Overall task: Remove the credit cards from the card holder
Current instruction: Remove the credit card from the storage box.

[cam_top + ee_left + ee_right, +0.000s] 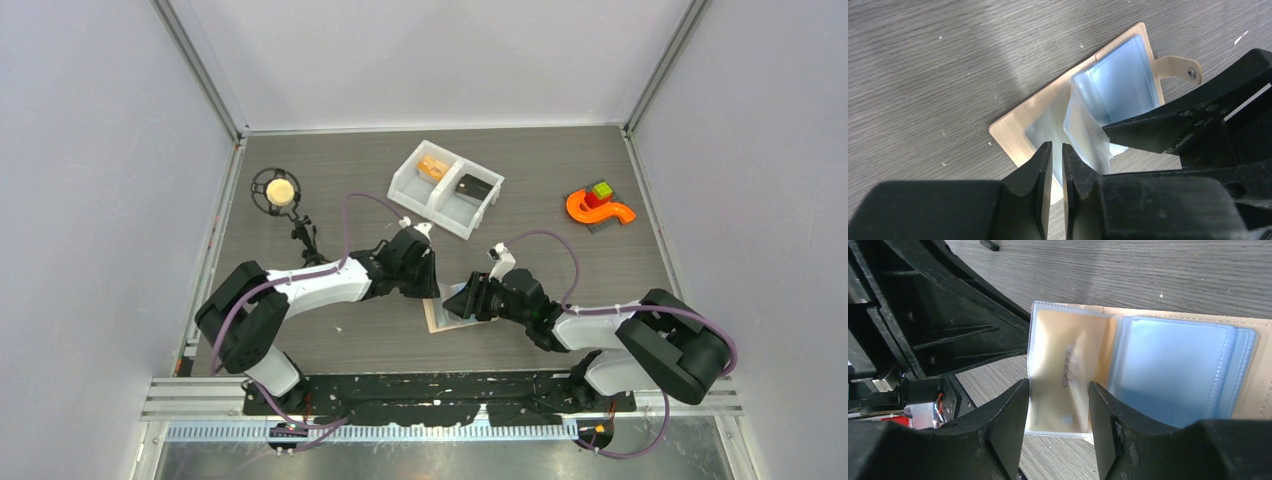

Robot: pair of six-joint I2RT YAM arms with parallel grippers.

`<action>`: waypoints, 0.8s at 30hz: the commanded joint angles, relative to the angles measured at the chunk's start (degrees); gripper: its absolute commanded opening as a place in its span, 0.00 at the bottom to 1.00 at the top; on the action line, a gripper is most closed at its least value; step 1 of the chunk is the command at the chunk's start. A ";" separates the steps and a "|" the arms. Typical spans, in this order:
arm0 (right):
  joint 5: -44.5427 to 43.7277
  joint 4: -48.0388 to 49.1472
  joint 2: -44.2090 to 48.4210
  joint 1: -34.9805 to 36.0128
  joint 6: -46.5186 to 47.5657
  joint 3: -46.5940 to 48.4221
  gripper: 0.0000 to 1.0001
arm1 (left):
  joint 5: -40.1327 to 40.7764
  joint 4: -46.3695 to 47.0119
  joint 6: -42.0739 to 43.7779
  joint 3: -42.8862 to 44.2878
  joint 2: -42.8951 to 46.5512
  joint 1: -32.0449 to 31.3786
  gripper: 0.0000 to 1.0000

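Honestly, nothing here you can properly read. The closest thing is a short line of dark marks (1067, 368), maybe handwriting or print, running up the tan face behind a clear sleeve (1058, 330) of the card holder (1260, 385) in the right wrist view. It's too blurry to make out a single letter, so I can't tell what it says.

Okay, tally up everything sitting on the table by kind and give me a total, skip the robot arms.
Card holder: 1
Credit cards: 2, one orange-tan and one dark, each in its own compartment of the bin
White bin: 1
Black stand with a pale ball: 1
Orange toy with red and green blocks: 1
Total: 6
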State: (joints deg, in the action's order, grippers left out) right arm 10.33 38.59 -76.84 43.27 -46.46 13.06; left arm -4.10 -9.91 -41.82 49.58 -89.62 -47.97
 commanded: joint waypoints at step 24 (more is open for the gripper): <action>-14.84 -38.15 33.42 -0.73 10.80 5.28 0.62 | -11.44 16.92 -3.62 0.26 -3.42 -0.12 0.13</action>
State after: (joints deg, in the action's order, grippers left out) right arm -2.83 3.66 -43.97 42.74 -39.13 16.29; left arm -15.73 3.84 -45.10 50.65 -96.40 -48.62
